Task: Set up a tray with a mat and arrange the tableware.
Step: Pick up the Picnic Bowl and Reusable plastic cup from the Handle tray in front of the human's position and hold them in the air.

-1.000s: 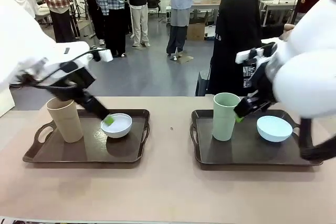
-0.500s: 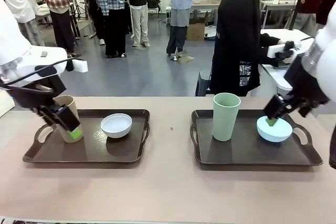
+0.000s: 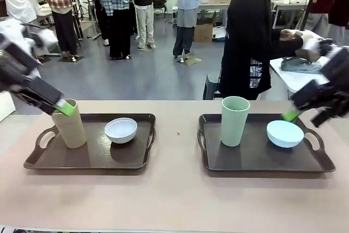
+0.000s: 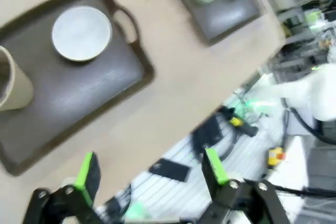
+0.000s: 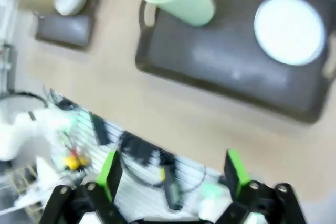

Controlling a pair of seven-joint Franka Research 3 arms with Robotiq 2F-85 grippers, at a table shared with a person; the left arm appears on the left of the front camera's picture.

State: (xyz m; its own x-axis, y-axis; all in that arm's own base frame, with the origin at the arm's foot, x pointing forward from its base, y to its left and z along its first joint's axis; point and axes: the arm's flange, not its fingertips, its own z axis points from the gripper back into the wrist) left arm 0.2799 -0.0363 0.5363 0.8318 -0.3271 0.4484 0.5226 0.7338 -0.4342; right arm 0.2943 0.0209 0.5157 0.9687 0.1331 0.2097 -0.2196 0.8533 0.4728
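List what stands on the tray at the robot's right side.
A pale green cup and a light blue bowl stand on the dark tray, apart. The tray floor directly beneath them is bare.

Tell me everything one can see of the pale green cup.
The pale green cup is tall and tapered, wider at its open rim than at its base, smooth and matte like plastic, without handle or print. It stands upright, mouth up, on the left part of the right-hand dark brown tray, and in the right wrist view its inside looks empty. The light blue bowl sits beside it on the same tray, apart from it. Only the tray touches it.
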